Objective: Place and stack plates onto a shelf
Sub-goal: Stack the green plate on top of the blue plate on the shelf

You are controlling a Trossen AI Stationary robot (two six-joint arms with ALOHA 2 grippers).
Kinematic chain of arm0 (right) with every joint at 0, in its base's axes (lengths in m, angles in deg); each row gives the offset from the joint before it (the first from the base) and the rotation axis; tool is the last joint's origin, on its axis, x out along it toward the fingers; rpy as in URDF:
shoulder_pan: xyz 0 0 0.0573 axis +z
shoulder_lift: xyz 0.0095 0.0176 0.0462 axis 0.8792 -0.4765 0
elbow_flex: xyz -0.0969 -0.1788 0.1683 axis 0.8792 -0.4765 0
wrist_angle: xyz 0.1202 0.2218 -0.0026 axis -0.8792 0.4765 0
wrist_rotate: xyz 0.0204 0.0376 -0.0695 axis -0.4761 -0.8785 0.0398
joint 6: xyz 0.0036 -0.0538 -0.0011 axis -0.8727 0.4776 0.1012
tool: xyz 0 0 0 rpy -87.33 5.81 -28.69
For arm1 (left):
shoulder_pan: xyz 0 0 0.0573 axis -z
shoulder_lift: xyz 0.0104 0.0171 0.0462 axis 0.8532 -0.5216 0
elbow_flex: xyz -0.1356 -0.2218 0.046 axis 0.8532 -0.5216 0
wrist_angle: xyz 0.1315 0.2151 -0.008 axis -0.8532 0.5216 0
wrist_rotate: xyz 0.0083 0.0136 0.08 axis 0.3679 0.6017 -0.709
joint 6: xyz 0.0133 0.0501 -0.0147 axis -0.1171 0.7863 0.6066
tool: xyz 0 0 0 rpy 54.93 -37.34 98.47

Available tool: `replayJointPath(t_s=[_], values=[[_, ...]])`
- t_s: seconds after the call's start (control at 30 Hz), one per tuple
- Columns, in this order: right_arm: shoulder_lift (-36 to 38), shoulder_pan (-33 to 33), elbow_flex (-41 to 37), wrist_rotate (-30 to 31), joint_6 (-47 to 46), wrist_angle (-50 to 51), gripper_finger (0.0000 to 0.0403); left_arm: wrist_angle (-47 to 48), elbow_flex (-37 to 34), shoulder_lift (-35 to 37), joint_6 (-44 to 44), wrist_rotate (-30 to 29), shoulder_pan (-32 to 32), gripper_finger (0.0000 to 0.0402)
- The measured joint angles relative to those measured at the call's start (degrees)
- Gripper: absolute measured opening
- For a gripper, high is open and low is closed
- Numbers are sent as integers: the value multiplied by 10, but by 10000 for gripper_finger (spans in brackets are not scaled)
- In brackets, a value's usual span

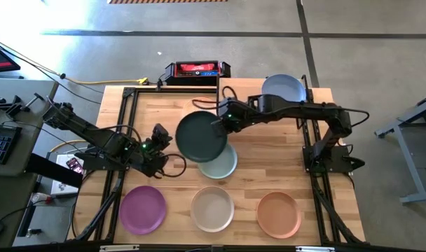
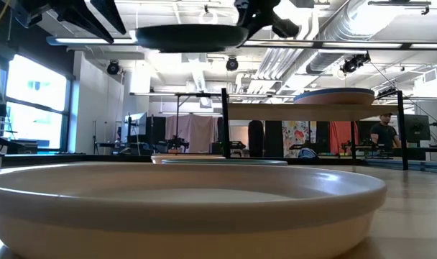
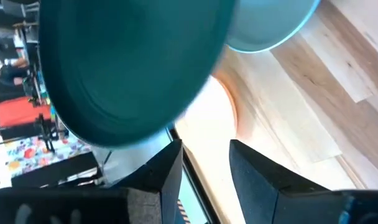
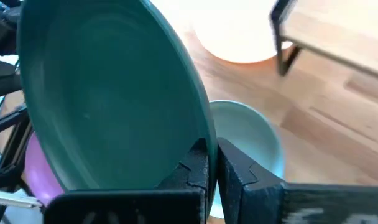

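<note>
High view shows seven plates: a dark green plate (image 1: pixel 201 136) held above the table's centre, a pale teal plate (image 1: pixel 222 165) under its 5 o'clock edge, a peach plate under its 12 o'clock edge, purple (image 1: pixel 142 208), off-white (image 1: pixel 212 208) and peach (image 1: pixel 278 213) plates in a row toward 6 o'clock, and a blue-grey plate (image 1: pixel 283 87) on the shelf (image 1: pixel 312 96) at 1 o'clock. All are round, shallow, rimmed and matte. The right gripper (image 4: pixel 212 163) pinches the green plate's rim; the left gripper (image 3: pixel 204 163), at 9 o'clock of it, has its fingers apart, holding nothing.

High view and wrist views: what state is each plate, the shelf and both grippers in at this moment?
dark green plate: airborne, pinched at rim by right gripper
left gripper: open, beside the plate's other edge
pale teal plate: on table, partly under green one
blue-grey plate: on shelf
purple, off-white, both peach plates: flat on table
</note>
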Motion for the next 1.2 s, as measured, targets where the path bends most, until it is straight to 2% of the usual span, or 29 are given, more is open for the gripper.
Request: replayJointPath(t_s=[0.23, 0.8, 0.97, 1.2], values=[[52, -33, 1, 12, 31, 72, 0, -1, 0, 0, -44, -20, 0, 122], [207, -84, 0, 123, 101, 203, 0, -2, 0, 0, -296, -20, -13, 120], [257, -112, -52, 130, 118, 206, 0, -1, 0, 0, -314, -20, -41, 120], [366, -169, -188, 96, 115, 159, 0, -2, 0, 0, -314, -19, -78, 118]])
